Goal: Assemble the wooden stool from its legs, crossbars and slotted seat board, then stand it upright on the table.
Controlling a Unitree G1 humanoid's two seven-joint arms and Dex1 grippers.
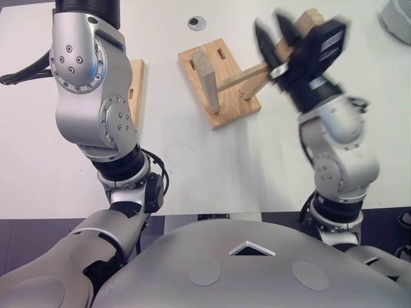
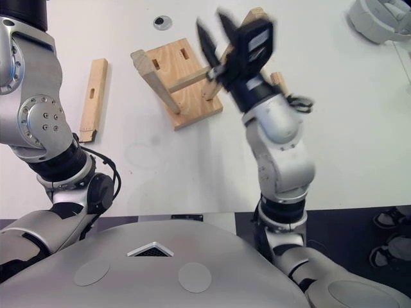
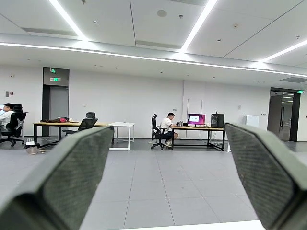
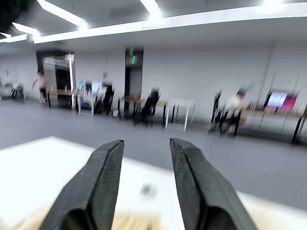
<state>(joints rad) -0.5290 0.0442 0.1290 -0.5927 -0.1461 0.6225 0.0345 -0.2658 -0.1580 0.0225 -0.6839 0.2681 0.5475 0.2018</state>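
The slotted seat board (image 1: 226,106) lies flat on the white table (image 1: 192,167). One leg (image 1: 207,78) is stuck in it, and a crossbar (image 1: 239,77) runs from that leg toward a second leg (image 1: 313,16), which is partly hidden by my right gripper. A loose leg (image 2: 94,96) lies to the left of the board. My right gripper (image 1: 271,29) hovers open and empty just right of the crossbar. My left gripper (image 3: 163,182) is raised high on the left, open and empty, and faces the room.
A small grey round disc (image 1: 197,24) sits on the table behind the board. A pale grey object (image 2: 379,19) lies at the far right corner. The near half of the table is bare. The table's front edge runs close to my torso.
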